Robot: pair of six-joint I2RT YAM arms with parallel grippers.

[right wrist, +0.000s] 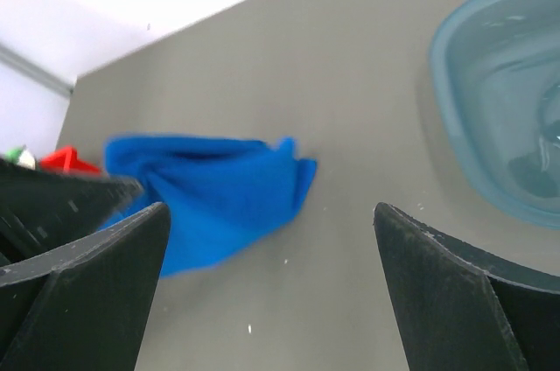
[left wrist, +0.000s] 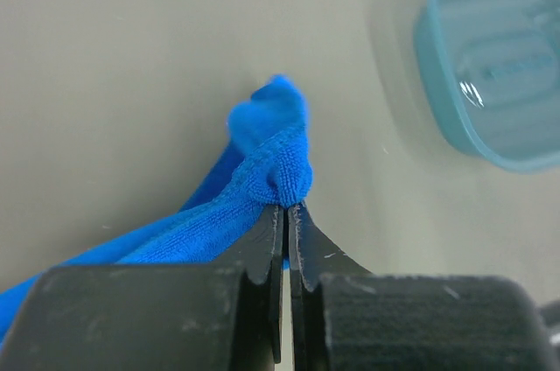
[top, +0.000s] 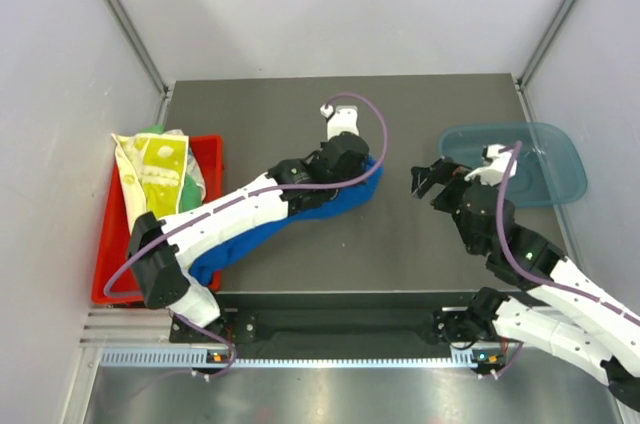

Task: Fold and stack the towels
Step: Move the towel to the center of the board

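My left hand [left wrist: 286, 206] pinches 1 bunched edge of the blue towel [left wrist: 262, 148], which trails across the middle of the surface [top: 400, 254], probably to pull it flat, while my right hand [top: 428, 182] hovers spread nearby, free for another corner.

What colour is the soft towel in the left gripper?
Plain royal blue cloth towel, best seen in left wrist view.

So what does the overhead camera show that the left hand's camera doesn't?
Only overhead: the red tray holding a yellow printed towel, and the right hand, open near the blue bin. Only the left wrist camera: the left hand shut on a bunched edge of the blue towel, seen close. Both: that towel, the bin, the grey table.
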